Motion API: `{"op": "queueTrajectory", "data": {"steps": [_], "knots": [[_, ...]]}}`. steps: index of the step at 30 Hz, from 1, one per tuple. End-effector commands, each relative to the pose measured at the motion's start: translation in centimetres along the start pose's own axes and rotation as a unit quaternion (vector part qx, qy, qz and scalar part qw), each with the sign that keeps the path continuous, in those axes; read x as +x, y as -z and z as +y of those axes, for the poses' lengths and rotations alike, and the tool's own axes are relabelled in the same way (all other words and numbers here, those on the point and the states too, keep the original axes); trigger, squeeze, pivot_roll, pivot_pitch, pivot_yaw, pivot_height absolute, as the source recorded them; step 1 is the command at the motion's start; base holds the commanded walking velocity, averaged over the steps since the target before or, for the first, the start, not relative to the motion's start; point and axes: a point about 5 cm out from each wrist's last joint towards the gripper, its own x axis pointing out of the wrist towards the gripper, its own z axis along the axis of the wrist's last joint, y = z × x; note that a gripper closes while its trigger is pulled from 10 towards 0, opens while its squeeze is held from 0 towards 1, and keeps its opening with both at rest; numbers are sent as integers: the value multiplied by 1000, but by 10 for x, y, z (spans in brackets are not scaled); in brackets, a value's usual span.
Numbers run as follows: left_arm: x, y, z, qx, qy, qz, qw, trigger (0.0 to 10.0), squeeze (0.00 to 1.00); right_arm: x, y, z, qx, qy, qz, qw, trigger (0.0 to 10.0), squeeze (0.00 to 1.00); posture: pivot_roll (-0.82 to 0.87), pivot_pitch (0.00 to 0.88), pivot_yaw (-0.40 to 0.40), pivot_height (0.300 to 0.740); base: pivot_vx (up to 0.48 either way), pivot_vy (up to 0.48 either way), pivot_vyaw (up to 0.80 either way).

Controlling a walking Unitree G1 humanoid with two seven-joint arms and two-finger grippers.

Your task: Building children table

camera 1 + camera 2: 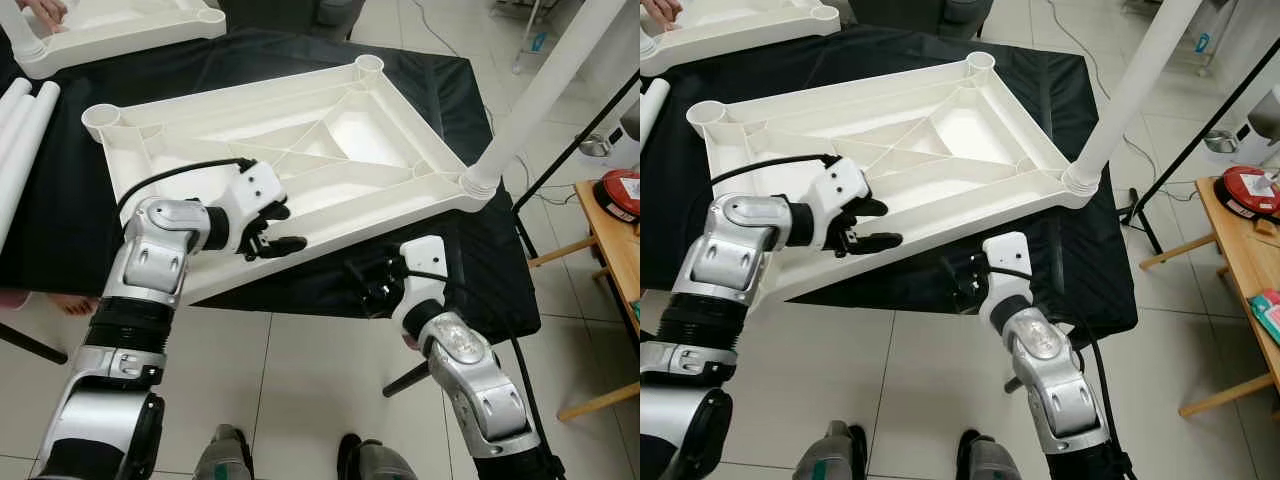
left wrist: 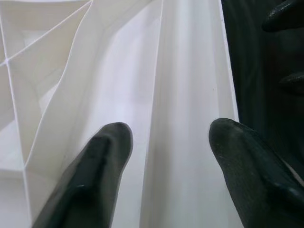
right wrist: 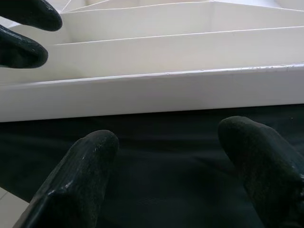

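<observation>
The upturned table panel (image 1: 300,150) lies mid-frame on the black-draped tabletop (image 1: 480,260), with one leg (image 1: 540,95) socketed at its right corner; three sockets look empty. The left claw (image 1: 268,228) is spread over its near rim, and the right claw (image 1: 368,285), also spread, hangs just below.

The upturned tabletop (image 1: 300,150) lies on the cloth-covered table (image 1: 60,220), one leg (image 1: 540,90) standing in its right corner. Spare legs (image 1: 20,130) lie to its left, another tabletop (image 1: 110,25) behind.
</observation>
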Motion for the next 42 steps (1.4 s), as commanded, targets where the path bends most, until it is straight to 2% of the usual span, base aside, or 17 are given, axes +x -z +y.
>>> {"op": "queueTrajectory", "data": {"steps": [1, 4, 5, 7, 8, 13, 14, 15, 16, 18, 24, 29, 33, 38, 39, 41, 42], "knots": [[-12, 3, 30, -8, -230, 3, 973, 10000, 1000, -4, 4, 0, -2, 7, 11, 1000, 10000, 0, 148, 151, -40, 740, 0, 0, 0], [-21, 6, 37, 4, -231, 14, 973, 10000, 1000, -8, 8, -4, -5, 15, 18, 1000, 10000, 0, 148, 151, -40, 740, 0, 0, 0], [-23, 7, 40, 3, -238, 22, 971, 10000, 298, -8, 7, -5, -6, 16, 19, 1000, 10000, 0, 148, 156, -36, 740, 0, 0, 0], [-24, 9, 42, 1, -243, 26, 970, 10000, 298, -8, 7, -5, -6, 16, 19, 1000, 10000, 0, 148, 156, -36, 740, 0, 0, 0], [-26, 11, 45, -1, -255, 35, 966, 10000, 0, -8, 7, -4, -6, 17, 19, 1000, 10000, 0, 148, 156, -36, 740, 0, 0, 0], [-25, 14, 37, -28, -201, 29, 979, 10000, 0, -7, 6, -2, -5, 16, 18, 1000, 10000, 0, 151, 156, -38, 740, 0, 0, 0], [-24, 11, 28, -28, -155, 11, 988, 10000, 0, -7, 6, -1, -5, 16, 18, 1000, 10000, 0, 151, 156, -38, 740, 0, 0, 0], [-24, 11, 28, -28, -155, 11, 988, 10000, 0, -7, 6, -1, -5, 16, 18, 1000, 10000, 0, 151, 156, -38, 740, 0, 0, 0], [-23, 5, 16, -28, -101, -12, 994, 10000, 0, -6, 6, -2, -6, 15, 19, 1000, 10000, 0, 158, 162, -42, 740, 0, 0, 0], [-21, -2, 9, -29, -68, -28, 997, 10000, 0, -6, 7, -3, -7, 15, 20, 1000, 10000, 0, 165, 163, -44, 740, 0, 0, 0], [-6, -15, 4, -33, -51, -44, 997, 10000, 0, -4, 7, -2, -9, 10, 20, 1000, 10000, 0, 169, 163, -46, 740, 0, 0, 0], [14, -7, -15, -14, -1, -9, 1000, 10000, 0, -1, 6, -1, -8, 11, 17, 1000, 10000, 0, 162, 162, -37, 740, 0, 0, 0], [19, 8, -27, -3, 30, 27, 999, 10000, 0, -3, 6, -2, -8, 14, 18, 1000, 10000, 0, 157, 163, -33, 740, 0, 0, 0], [22, 23, -29, -17, 23, 63, 998, 10000, 0, -4, 6, -2, -7, 17, 18, 1000, 10000, 0, 153, 165, -27, 740, 0, 0, 0], [23, 26, -26, -25, 10, 72, 997, 6784, 0, -3, 6, -2, -6, 18, 18, 1000, 10000, 0, 153, 165, -27, 740, 0, 0, 0], [24, 28, -24, -29, 2, 76, 997, 6784, 0, -3, 6, -2, -5, 18, 17, 1000, 10000, 0, 153, 165, -27, 740, 0, 0, 0], [25, 29, -23, -48, 2, 77, 996, 0, 0, -3, 5, -2, -5, 17, 17, 1000, 10000, 0, 158, 168, -27, 740, 0, 0, 0]]}}
